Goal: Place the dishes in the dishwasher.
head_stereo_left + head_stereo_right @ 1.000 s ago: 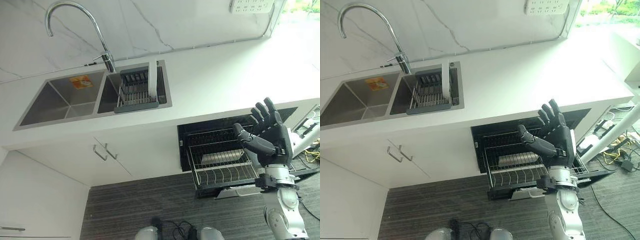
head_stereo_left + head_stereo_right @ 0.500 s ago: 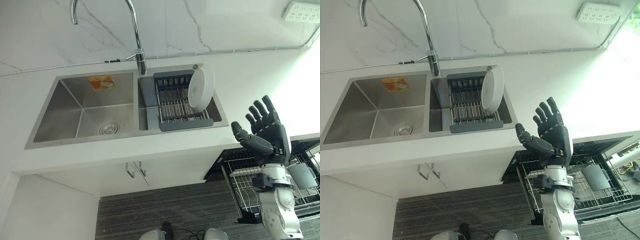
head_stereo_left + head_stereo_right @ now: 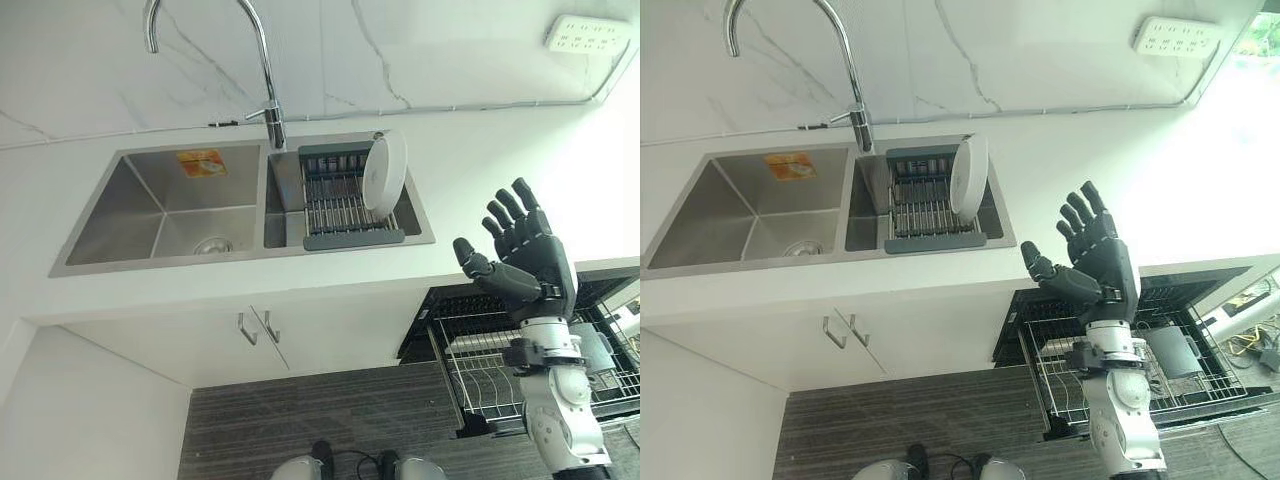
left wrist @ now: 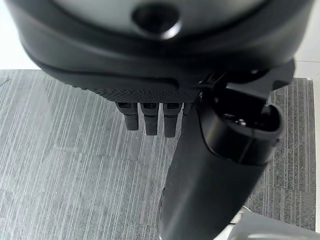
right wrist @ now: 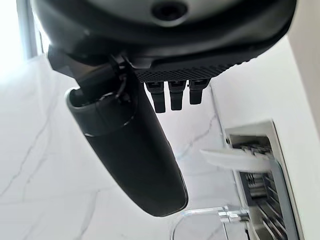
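A white plate (image 3: 385,172) stands on edge in a dark drying rack (image 3: 345,200) inside the sink's right basin; its rim (image 5: 235,158) also shows in the right wrist view. My right hand (image 3: 525,262) is raised in front of the counter edge, to the right of the sink and apart from the plate, open with fingers spread and empty. Below it the dishwasher (image 3: 1160,290) is open, its wire rack (image 3: 478,368) pulled out with a grey dish (image 3: 1170,350) inside. My left hand (image 4: 150,95) hangs over the grey floor, fingers relaxed and empty.
A tall curved faucet (image 3: 262,60) rises between the two basins; the left basin (image 3: 165,205) holds nothing. White counter (image 3: 500,160) stretches right of the sink. A cabinet door with a handle (image 3: 255,328) sits under the sink. A wall socket (image 3: 585,32) is at the upper right.
The camera has swung from the dishwasher up toward the sink, then shifted slightly. My right hand stays raised and open; the plate has not moved in its rack.
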